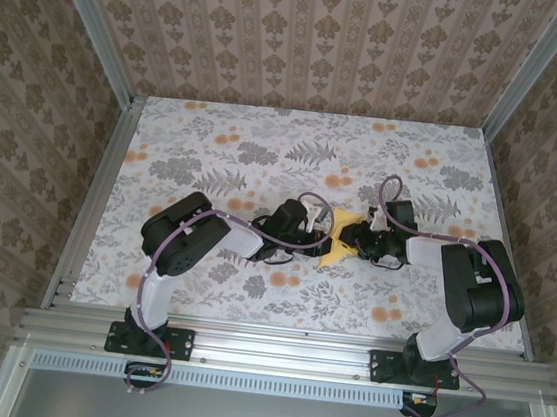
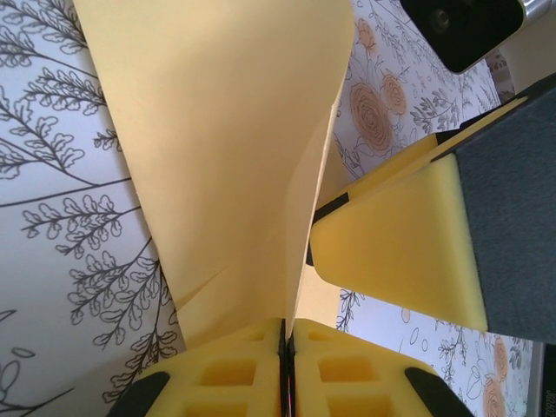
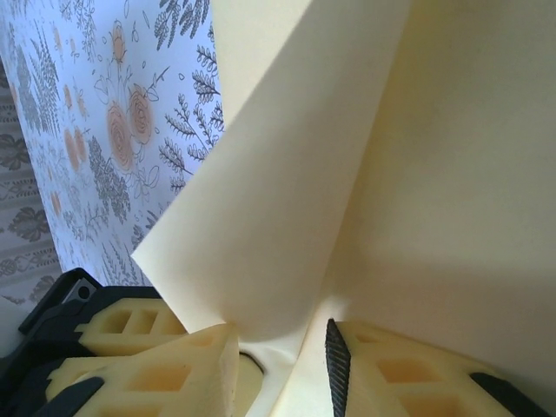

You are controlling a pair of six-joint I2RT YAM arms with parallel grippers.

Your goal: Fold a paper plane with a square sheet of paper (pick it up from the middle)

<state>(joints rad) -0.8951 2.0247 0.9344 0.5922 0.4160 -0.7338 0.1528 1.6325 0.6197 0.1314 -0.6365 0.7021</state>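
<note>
One sheet of paper (image 1: 333, 256), bright yellow and bent up along a crease, sits just toward 3 o'clock from the middle of the flowered table (image 1: 213, 161), between two claws. The left claw (image 2: 287, 334) reaches in from the sheet's 9 o'clock and is clenched on the crease, its two pads pressed together with the paper pinched between them. The right claw (image 3: 282, 337) reaches in from the sheet's 3 o'clock. Its two fingers stand apart, released, with the fold sitting loosely in the gap. Two arms in all, one on each side.
</note>
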